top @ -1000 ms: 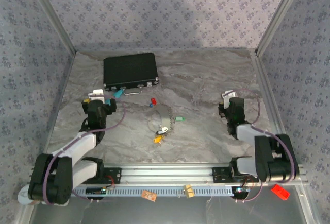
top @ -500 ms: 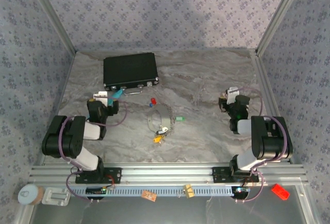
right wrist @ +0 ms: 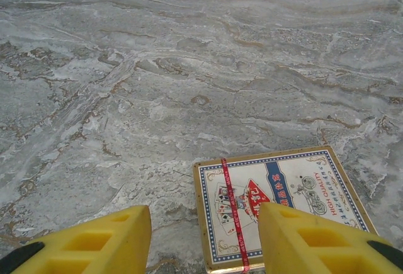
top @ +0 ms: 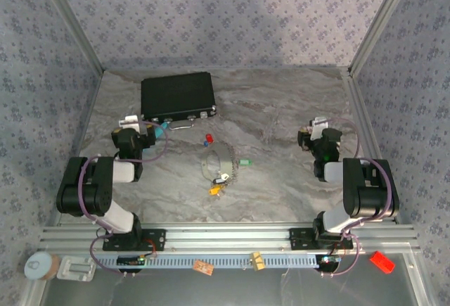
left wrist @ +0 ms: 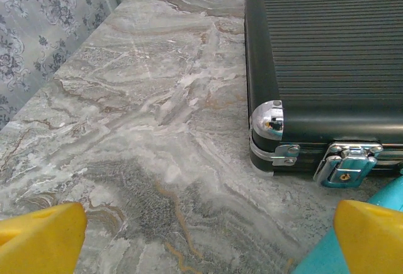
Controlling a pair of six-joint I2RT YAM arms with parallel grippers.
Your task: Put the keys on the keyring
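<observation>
A grey marbled table (top: 281, 109) is seen from above, with two robot arms folded at its near edge.

Toward the far left lies a black case (top: 177, 97), flat and shut. In the left wrist view its ribbed lid is down and a silver latch (left wrist: 346, 164) sits fastened on the front edge, so nothing inside it can be seen. A teal tube (top: 161, 129) lies just in front of the case.

The left gripper (left wrist: 201, 242) hangs near the case's front corner, its yellow fingers (left wrist: 38, 236) spread wide with bare table and part of the teal tube between them.

The keyring (top: 213, 165), a thin wire loop, lies in the middle of the table, well apart from both grippers. A red key (top: 206, 141) and a blue key (top: 210, 136) sit together just beyond it. A green key (top: 245, 162) lies just to its right. A yellow key (top: 214, 190) lies at its near end by a short chain; whether it is threaded on is too small to tell.

The right gripper (right wrist: 204, 242) is at the right side, jaws parted and holding nothing. On the table before it lies a closed playing-card box (right wrist: 283, 201) with a red band, partly under the right finger.
</observation>
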